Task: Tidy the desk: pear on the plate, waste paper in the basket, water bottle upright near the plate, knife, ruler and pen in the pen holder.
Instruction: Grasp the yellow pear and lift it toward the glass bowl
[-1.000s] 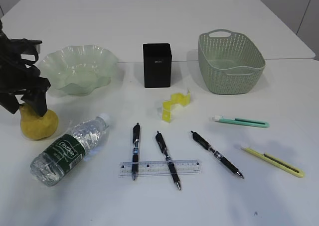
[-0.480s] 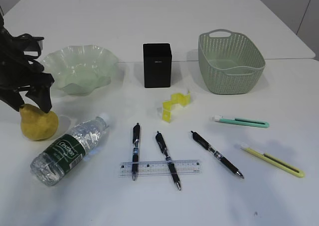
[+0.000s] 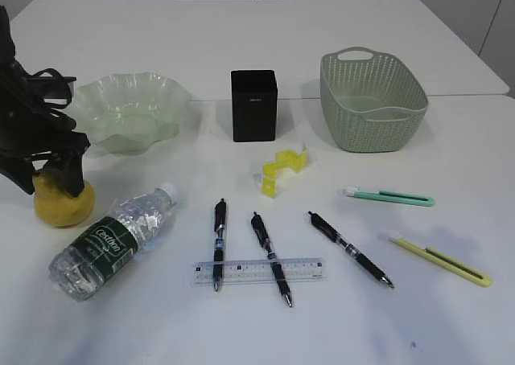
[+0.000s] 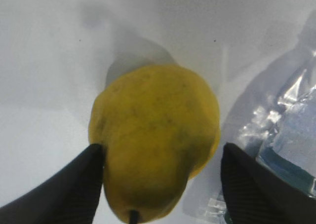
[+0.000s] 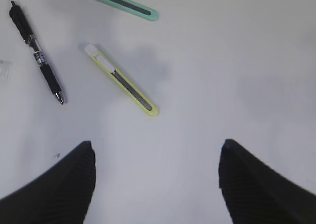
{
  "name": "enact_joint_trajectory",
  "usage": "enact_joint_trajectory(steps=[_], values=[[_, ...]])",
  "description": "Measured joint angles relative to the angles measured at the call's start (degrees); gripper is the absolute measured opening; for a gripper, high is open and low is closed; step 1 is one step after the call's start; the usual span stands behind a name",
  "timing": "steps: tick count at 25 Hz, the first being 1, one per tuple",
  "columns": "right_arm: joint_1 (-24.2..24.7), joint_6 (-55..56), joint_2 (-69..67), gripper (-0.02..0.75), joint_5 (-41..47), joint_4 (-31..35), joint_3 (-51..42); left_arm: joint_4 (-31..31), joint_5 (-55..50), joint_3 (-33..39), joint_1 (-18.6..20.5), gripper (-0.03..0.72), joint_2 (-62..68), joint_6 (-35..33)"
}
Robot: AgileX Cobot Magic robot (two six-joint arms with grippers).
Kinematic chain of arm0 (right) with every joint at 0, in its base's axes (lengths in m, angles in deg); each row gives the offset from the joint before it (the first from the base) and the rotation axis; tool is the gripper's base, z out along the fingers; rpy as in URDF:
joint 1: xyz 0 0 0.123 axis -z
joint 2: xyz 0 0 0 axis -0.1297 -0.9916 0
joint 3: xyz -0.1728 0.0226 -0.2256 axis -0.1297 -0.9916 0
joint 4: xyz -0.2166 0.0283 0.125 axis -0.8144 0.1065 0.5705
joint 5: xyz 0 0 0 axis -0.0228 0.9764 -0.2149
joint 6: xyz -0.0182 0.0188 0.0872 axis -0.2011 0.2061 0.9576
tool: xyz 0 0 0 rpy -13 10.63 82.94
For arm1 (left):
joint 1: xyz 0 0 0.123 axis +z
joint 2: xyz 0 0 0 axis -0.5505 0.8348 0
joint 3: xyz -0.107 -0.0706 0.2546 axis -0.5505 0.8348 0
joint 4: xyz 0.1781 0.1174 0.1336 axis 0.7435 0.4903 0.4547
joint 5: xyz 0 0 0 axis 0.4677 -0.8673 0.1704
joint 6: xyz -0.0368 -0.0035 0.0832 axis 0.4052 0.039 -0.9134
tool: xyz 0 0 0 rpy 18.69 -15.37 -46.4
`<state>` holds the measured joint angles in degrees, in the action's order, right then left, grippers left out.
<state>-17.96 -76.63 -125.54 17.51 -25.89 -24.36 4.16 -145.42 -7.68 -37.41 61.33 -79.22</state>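
My left gripper (image 4: pixel 160 177) straddles the pear (image 4: pixel 155 140) — one finger touches its side, the other stands just clear, so nothing is pinched. The pear sits on the tabletop (image 3: pixel 451 148) beside the lying water bottle (image 3: pixel 113 240), in front of the plate (image 3: pixel 129 112). My right gripper (image 5: pixel 157 177) hangs spread above bare tabletop near the yellow knife (image 5: pixel 121 80) — holding nothing.

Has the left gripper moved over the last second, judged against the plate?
Yes. The left gripper has shifted slightly down and right toward the plate, staying over the pear.
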Motion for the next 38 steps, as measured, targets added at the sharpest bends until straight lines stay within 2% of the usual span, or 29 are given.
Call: enact_joint_trajectory(steps=[9,22,38], values=[[0.00,0.00,0.00,0.575,-0.09,0.00,0.00,0.00,-1.86,-0.09,0.00,0.526,-0.02,0.00],[0.00,0.12,0.00,0.575,-0.41,0.00,0.00,0.25,-2.95,-0.25,0.00,0.461,-0.02,0.00],[0.00,0.87,0.00,0.575,-0.54,0.00,0.00,0.79,-1.45,-0.25,0.00,0.456,-0.02,0.00]])
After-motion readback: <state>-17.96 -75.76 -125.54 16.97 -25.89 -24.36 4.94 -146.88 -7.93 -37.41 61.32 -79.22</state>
